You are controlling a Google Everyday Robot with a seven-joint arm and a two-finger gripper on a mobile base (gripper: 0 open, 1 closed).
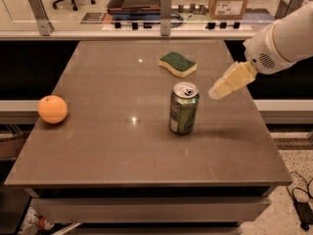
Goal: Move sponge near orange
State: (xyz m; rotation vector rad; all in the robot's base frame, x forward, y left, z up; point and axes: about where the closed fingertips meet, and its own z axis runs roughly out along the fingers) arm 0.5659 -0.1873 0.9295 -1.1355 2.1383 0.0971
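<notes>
Claw (215,92) rt of can (184,108) — sponge (177,63) nr far edge, orange (52,109) L edge.

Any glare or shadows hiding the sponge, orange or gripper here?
Camera view: two small glare spots on the table, none on the sponge or orange; soft shadow right of the can; the gripper, hovering right of the can, is unobscured.
</notes>
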